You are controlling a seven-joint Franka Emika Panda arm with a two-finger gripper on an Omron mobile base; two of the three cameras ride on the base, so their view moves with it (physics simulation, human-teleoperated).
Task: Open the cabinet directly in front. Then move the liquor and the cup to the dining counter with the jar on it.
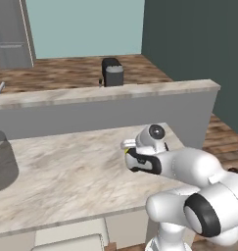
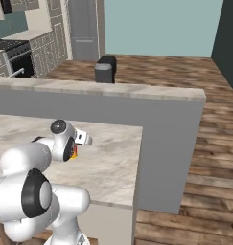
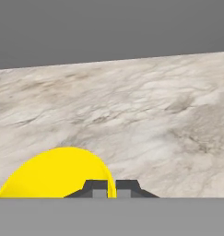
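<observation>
Hand (image 3: 108,186) pinching rounded yellow cup (image 3: 53,173) rim above marbled slab (image 3: 145,106).

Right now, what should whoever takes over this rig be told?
Gripper: shut on the cup, pinching its yellow rim, held over the dining counter.
Jar: stands at the counter's left end.
Liquor and cabinet: not in these pictures, so I can't say where the bottle is or if the doors are open.
Done: cup carried to the counter.
Left: set the cup down, let go, then check on the liquor.
</observation>
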